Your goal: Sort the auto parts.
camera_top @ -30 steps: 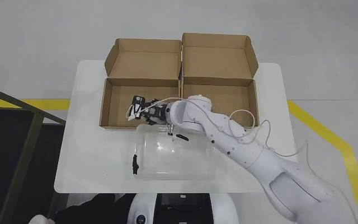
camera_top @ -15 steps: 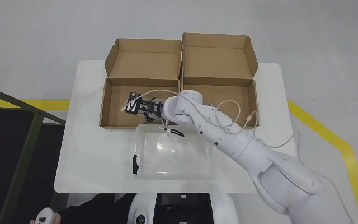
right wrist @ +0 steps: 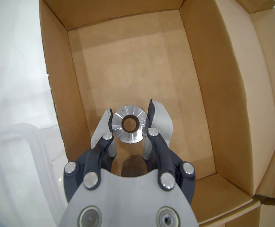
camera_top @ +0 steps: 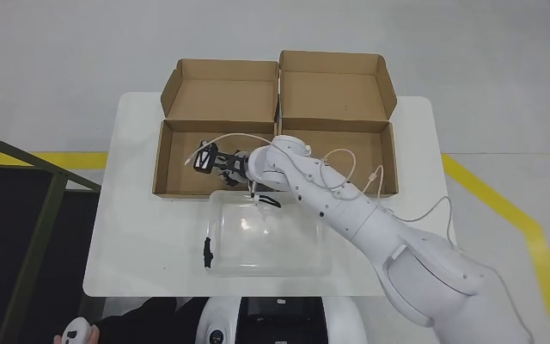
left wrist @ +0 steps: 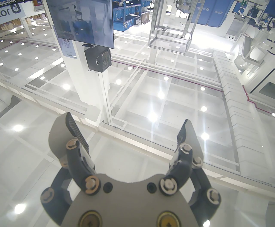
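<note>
Right gripper [right wrist: 130,120] pinches a silver ring-shaped part [right wrist: 129,137] between nearly closed fingers, bore toward the wrist, over the left cardboard box [right wrist: 133,64] floor, so release likely goes straight down.

An industrial hall: blue storage racks [left wrist: 129,11], an aluminium frame [left wrist: 169,32], yellow floor marking [camera_top: 69,160].
</note>
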{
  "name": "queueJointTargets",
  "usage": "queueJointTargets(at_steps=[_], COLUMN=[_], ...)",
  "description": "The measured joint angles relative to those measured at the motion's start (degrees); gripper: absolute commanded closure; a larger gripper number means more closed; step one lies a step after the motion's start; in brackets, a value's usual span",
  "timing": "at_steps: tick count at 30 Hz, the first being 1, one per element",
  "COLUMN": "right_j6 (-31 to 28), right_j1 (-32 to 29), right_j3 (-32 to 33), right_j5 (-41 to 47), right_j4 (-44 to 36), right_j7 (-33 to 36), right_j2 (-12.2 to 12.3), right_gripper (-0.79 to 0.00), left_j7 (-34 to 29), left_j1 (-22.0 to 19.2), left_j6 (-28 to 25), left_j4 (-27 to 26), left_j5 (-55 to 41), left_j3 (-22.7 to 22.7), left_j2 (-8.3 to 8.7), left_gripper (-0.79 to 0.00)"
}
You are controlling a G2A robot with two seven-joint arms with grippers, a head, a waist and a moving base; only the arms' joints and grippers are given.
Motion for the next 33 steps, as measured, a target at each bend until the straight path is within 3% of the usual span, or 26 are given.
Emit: queueJointTargets(at_steps=[5,18,31,33], right_j6=[-0.39,-1.87,-4.0,-4.8], right_j1=[0.26,0.45,-8.25,-10.94], right_j3=[0.07,2.79,12.1,14.35], right_j5=[-0.41,-1.48,-7.14,-8.25], right_j4=[1.84,0.61,-20.26,-24.91], right_j7=[0.12,-1.81,1.46,2.78], right_j2=[-0.94,-1.34,4.57,5.88], right_gripper=[-0.317,-0.357,-0.391,-0.539], left_j7=[0.0,0.0,0.0,0.0], left_j1=[0.0,0.0,0.0,0.0], left_j6=[0.0,0.0,0.0,0.0], left_j4=[0.0,0.0,0.0,0.0], left_j5=[0.0,0.0,0.0,0.0], left_j3=[0.0,0.0,0.0,0.0], left_j2=[0.0,0.0,0.0,0.0], left_gripper=[-0.785,-0.785,-0.785,-0.785])
